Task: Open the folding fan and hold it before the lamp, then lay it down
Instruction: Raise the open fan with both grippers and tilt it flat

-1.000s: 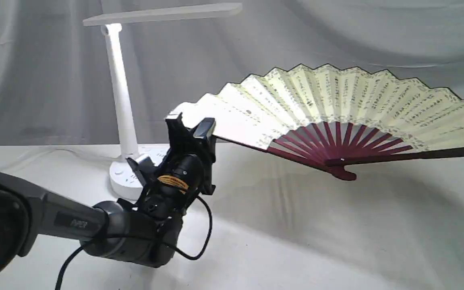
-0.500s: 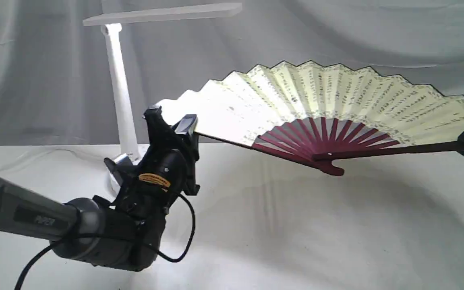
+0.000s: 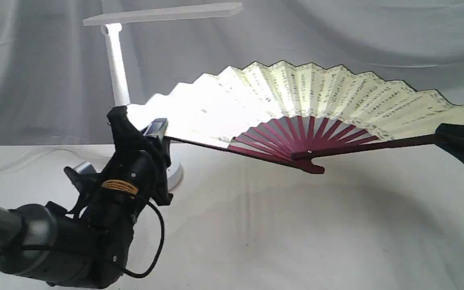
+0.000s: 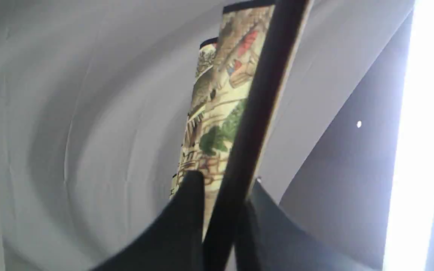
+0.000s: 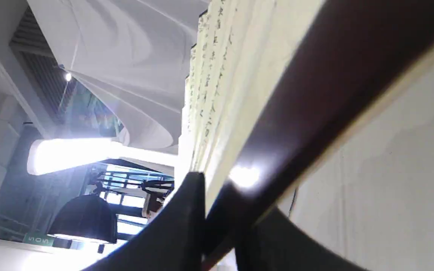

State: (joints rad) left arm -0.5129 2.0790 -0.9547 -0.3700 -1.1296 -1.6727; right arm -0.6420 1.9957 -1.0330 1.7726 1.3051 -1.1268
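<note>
Fan [image 3: 304, 96] is fully open, held in air w/ long axis 9-to-3 o'clock. L gripper [image 3: 139, 127] clamps the guard at 9 (near lamp [image 3: 116, 68]); R gripper [image 3: 445, 139] clamps the guard at 3. Table [image 3: 296, 241] lies at 6: lower both ends evenly.

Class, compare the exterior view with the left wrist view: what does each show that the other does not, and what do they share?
Exterior only: the folding fan spread whole with its script face showing, the lamp stem, and the right gripper on the far guard. Left wrist only: the fan's other face, painted in green and red. Both: the left gripper shut on a dark guard.
</note>
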